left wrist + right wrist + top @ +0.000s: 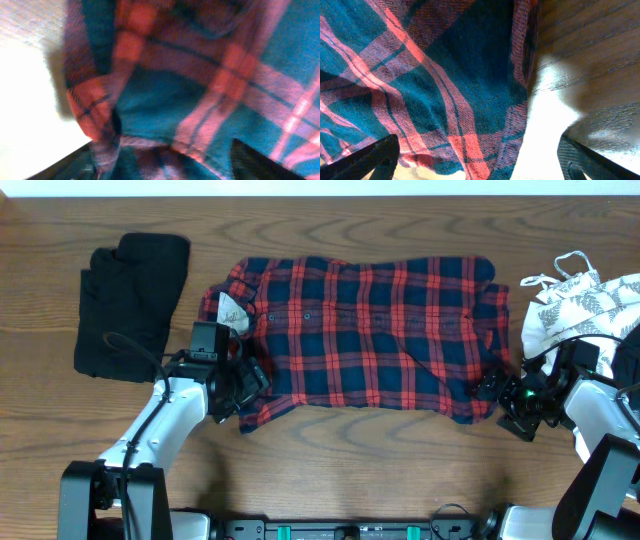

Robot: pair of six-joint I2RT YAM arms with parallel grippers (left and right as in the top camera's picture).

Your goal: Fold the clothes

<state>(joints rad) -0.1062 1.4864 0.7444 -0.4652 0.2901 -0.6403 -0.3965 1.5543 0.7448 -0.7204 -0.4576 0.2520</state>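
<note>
The red-and-navy plaid shirt (370,330) lies spread flat across the middle of the table, its collar and white neck label (232,312) to the left. My left gripper (248,380) is at the shirt's lower-left corner. In the left wrist view the plaid cloth (200,90) bunches between the spread dark fingers (260,162). My right gripper (490,388) is at the shirt's lower-right corner, open. In the right wrist view the shirt's hem (470,100) lies between its wide-apart fingers (370,160), nearer the right one.
A black garment (130,305) lies folded at the far left. A white leaf-print garment (580,305) is heaped at the right edge, just behind my right arm. Bare wooden table (380,460) runs along the front.
</note>
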